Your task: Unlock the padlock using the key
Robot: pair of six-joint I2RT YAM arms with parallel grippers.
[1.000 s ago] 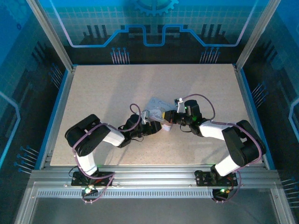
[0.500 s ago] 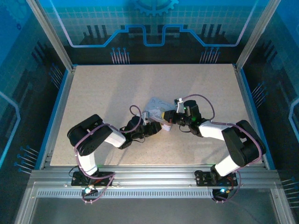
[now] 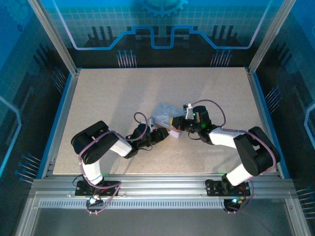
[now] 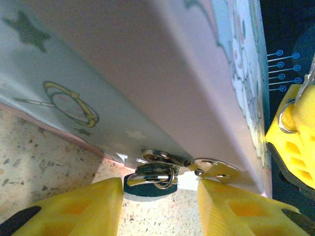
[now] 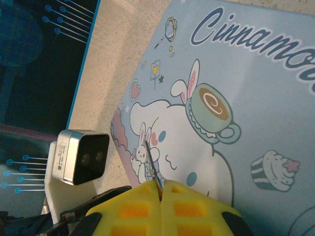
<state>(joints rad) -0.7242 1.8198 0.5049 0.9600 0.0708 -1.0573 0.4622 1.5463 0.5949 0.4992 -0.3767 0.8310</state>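
Note:
The padlock (image 4: pixel 150 183), dark bluish with a thin silvery shackle, hangs from the hasp at the bottom edge of the pastel tin (image 4: pixel 147 73). My left gripper (image 4: pixel 160 209) is open, its yellow fingers on either side of the padlock. The left finger (image 4: pixel 74 206) is against the padlock's body, and a gap separates the padlock from the other finger. My right gripper (image 5: pixel 161 189) is shut on the key (image 5: pixel 152 162), whose thin blade sticks out over the tin's cartoon lid (image 5: pixel 231 98). From above, both grippers (image 3: pixel 165 133) (image 3: pixel 175 123) meet at the tin (image 3: pixel 165 112).
The tin stands tilted on the speckled tabletop (image 3: pixel 113 98). My right gripper's yellow finger (image 4: pixel 295 137) with a key ring shows just past the tin's corner. The left wrist camera housing (image 5: pixel 81 157) sits close beside the key. Blue rails edge the table.
My left gripper has stayed at the tin and its jaws have narrowed around the padlock. The right gripper has stayed put, shut on the key.

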